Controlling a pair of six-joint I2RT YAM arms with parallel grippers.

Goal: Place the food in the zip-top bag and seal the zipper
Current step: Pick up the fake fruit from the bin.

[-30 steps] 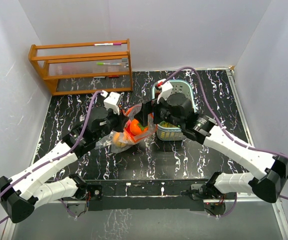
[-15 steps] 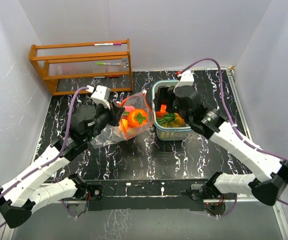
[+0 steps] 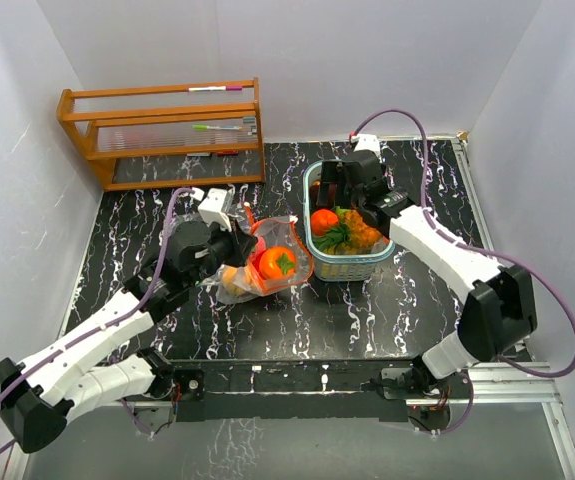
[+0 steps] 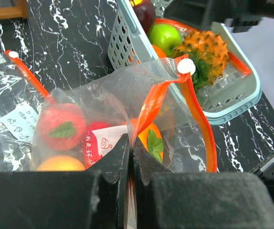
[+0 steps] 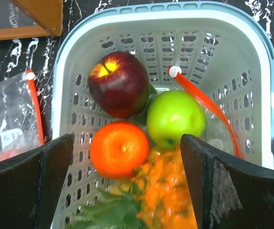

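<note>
- Two grippers, two jobs: the left gripper is pinched fully closed on the near edge of the clear zip bag, with plastic caught between its fingers.
- Just past those fingertips, inside the bag, sits an orange fruit with a green leaf. A red fruit is off to the left, and a yellow-orange fruit lies under it, closest to the fingers.
- The bag's mouth gapes wide. Its orange zipper strip arches away from the fingers, and the white slider at the far tip is just outside the teal basket.
- Over to the right gripper: fingers spread wide, gripping nothing, hovering above the basket.
- Right between those open fingers sits an orange. Just beyond it are a dark red apple and a green apple, side by side and touching.
- Nearer than the orange is a blurry pineapple with green leaves.
- One end of another bag's zipper strip lies inside the basket beside the green apple, on the right finger's side.
</note>
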